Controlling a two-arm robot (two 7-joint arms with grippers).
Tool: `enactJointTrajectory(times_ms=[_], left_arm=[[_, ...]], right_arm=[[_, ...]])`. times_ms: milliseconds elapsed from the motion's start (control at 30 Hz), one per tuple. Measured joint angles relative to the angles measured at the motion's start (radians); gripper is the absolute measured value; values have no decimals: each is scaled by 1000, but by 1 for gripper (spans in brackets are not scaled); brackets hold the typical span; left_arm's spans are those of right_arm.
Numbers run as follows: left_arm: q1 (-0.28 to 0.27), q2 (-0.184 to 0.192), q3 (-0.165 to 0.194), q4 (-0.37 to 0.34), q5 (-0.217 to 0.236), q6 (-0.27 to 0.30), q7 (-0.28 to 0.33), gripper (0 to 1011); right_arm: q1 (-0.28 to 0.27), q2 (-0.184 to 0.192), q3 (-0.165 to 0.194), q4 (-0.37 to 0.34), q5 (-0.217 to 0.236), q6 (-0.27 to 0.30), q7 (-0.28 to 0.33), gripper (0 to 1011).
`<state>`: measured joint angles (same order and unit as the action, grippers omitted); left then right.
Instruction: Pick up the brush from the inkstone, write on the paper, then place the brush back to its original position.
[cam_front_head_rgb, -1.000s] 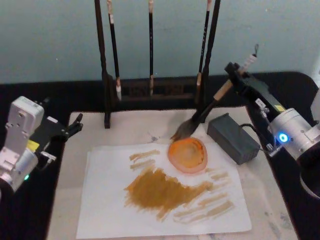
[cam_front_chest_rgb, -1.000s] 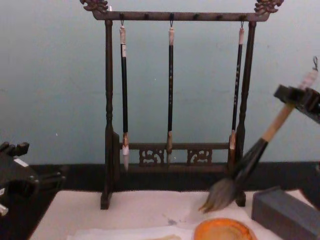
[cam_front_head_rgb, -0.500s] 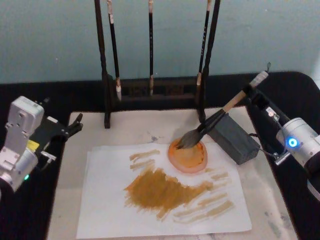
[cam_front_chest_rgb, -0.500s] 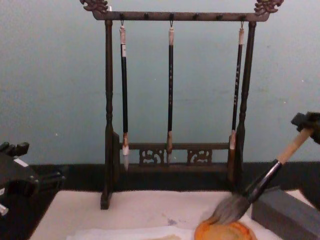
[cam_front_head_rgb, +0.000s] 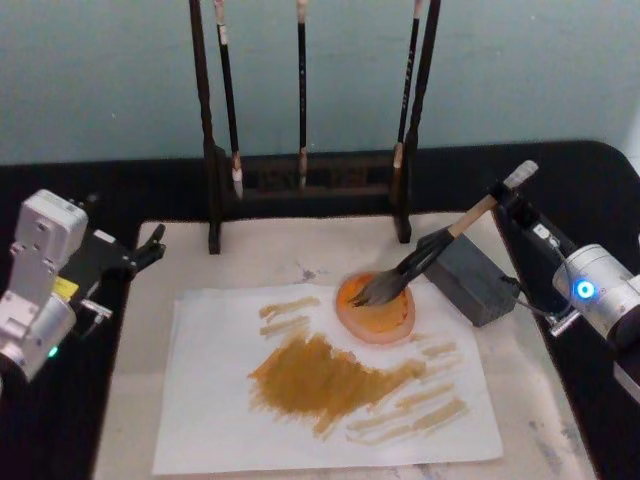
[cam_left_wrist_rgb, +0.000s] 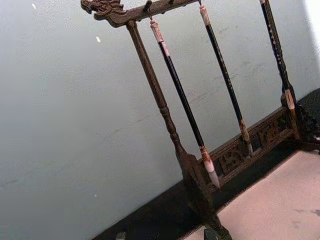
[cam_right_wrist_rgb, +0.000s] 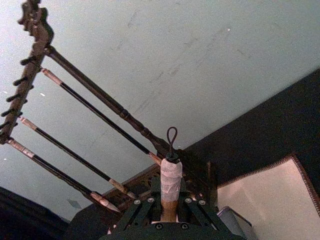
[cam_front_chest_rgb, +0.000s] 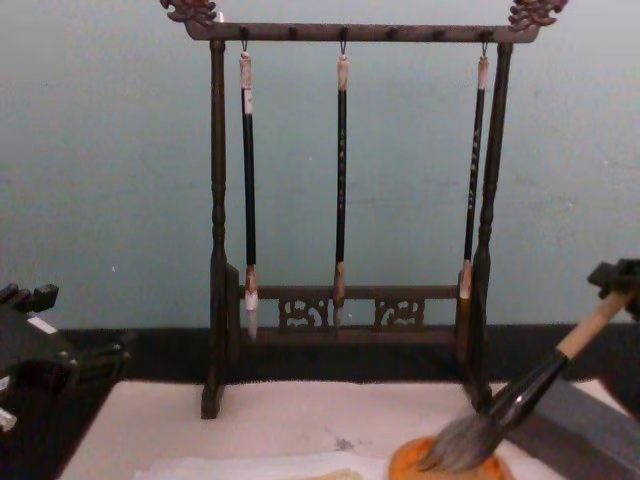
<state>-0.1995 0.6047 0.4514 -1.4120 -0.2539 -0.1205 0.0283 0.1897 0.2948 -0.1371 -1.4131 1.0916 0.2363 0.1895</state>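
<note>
The brush (cam_front_head_rgb: 440, 243) slants down from right to left, its bushy tuft lying in the round orange inkstone (cam_front_head_rgb: 378, 312). My right gripper (cam_front_head_rgb: 506, 198) is shut on the handle just below the white wrapped end (cam_right_wrist_rgb: 171, 176), above the table's right side. In the chest view the brush (cam_front_chest_rgb: 545, 378) leans from the right edge, its tuft touching the inkstone (cam_front_chest_rgb: 408, 463). The paper (cam_front_head_rgb: 220, 400), streaked with ochre strokes, lies under and in front of the dish. My left gripper (cam_front_head_rgb: 148, 248) is parked open at the mat's left edge.
A dark wooden rack (cam_front_head_rgb: 300, 180) with three thin hanging brushes (cam_front_chest_rgb: 341, 180) stands behind the paper. A grey box (cam_front_head_rgb: 468, 277) sits right of the inkstone, under the brush handle. The beige mat (cam_front_head_rgb: 135, 400) covers the black table.
The right gripper moved down and to the right, lowering the brush. The tuft went from hanging behind the inkstone to resting in it, and the handle now lies flatter.
</note>
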Motion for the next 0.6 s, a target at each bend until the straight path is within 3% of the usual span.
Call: enactJointTrajectory(times_ms=[600], left_arm=[[0, 0, 0, 0, 0, 0, 0, 1010]], right_arm=[[33, 12, -32, 56, 66, 5, -22, 171]])
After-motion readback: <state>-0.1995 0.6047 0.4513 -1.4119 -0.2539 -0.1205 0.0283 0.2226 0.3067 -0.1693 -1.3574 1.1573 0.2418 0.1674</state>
